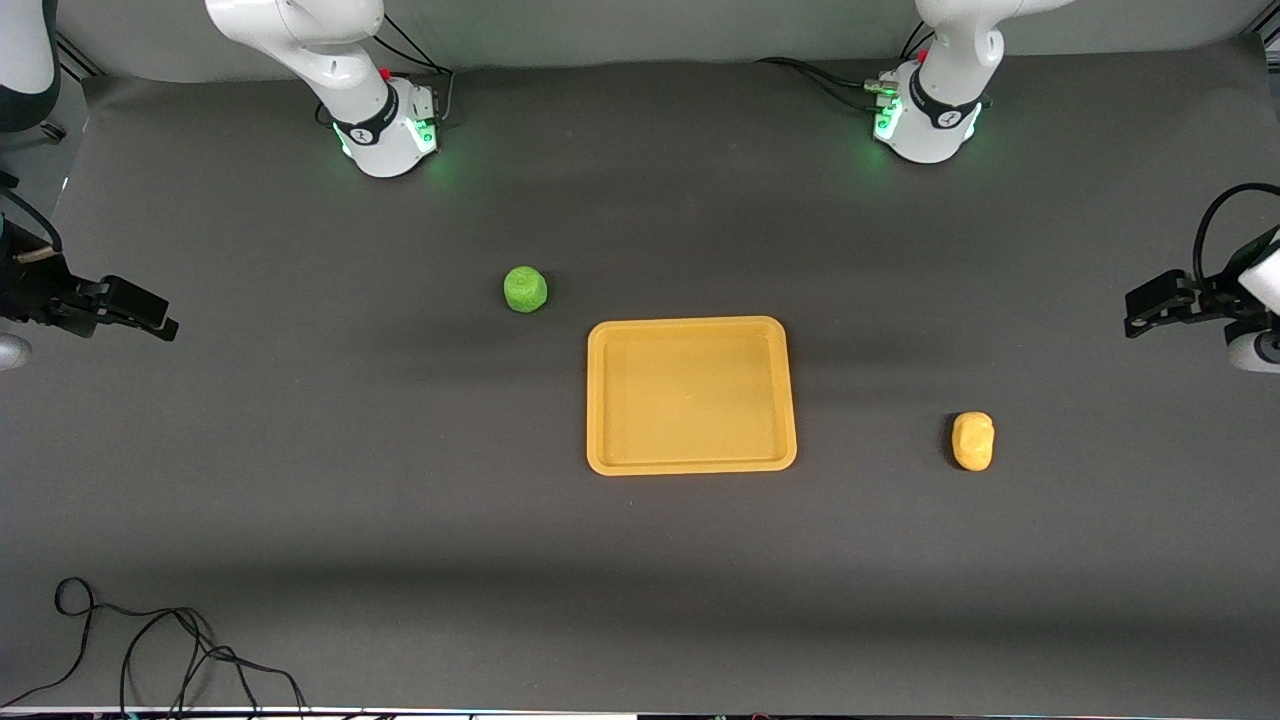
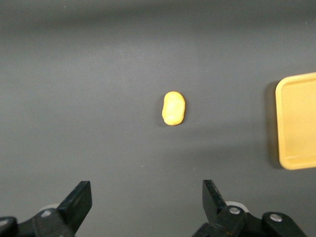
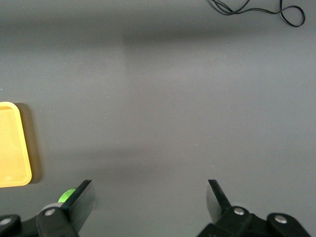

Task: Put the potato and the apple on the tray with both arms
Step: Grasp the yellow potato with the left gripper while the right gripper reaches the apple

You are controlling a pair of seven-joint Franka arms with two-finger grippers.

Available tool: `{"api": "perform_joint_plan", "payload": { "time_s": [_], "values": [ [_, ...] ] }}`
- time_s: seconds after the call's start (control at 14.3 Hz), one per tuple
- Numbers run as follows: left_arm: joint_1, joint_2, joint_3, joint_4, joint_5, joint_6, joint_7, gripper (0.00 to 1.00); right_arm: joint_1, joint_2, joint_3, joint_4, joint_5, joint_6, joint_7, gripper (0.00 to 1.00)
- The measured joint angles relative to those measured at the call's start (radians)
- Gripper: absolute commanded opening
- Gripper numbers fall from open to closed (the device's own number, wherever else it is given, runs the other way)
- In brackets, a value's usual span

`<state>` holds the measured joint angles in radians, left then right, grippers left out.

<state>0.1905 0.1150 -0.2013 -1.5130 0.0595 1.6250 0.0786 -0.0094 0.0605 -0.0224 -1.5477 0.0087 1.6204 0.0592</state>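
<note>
Both arms' jaws released, wide, holding nothing. Left gripper (image 2: 143, 207) should drop straight over potato (image 1: 973, 441), beside tray (image 1: 690, 460); right gripper (image 3: 148, 207) over apple (image 1: 525, 289).

My arms (image 1: 300, 40): white shells, dark grey joints, black cables, green-lit bases (image 1: 395, 135) (red button each); black grippers (image 2: 143, 207).

Left wrist view. My left pincer (image 2: 147, 203) hangs over the dark grey matte desk (image 2: 89, 74) with its two black fingers (image 2: 79, 200) spread wide and nothing between them. The small yellow-orange, oblong, lumpy potato (image 2: 173, 108) lies on the bare desk, apart from both fingertips. Two rounded corners of the flat yellow-orange tray (image 2: 296, 123), with its low raised rim, show at the picture's edge, well apart from the potato.
</note>
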Motion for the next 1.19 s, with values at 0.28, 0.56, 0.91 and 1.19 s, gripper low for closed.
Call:
{"api": "perform_joint_plan", "payload": {
  "time_s": [0.28, 0.56, 0.91, 1.19],
  "values": [
    [-0.002, 0.003, -0.001, 0.000, -0.023, 0.012, -0.068, 1.00, 0.000, 0.000, 0.000, 0.000, 0.000, -0.007, 0.000, 1.00],
    [-0.001, 0.002, 0.000, 0.000, -0.073, 0.014, -0.079, 1.00, 0.000, 0.000, 0.000, 0.001, 0.000, -0.007, 0.000, 1.00],
    [0.002, 0.014, 0.004, -0.143, -0.079, 0.100, -0.081, 1.00, 0.001, 0.000, 0.000, 0.002, 0.000, -0.014, 0.000, 1.00],
    [-0.003, 0.021, 0.000, -0.444, -0.078, 0.436, -0.081, 1.00, 0.028, 0.001, 0.002, -0.003, 0.004, -0.043, 0.000, 1.00]
  ]
}}
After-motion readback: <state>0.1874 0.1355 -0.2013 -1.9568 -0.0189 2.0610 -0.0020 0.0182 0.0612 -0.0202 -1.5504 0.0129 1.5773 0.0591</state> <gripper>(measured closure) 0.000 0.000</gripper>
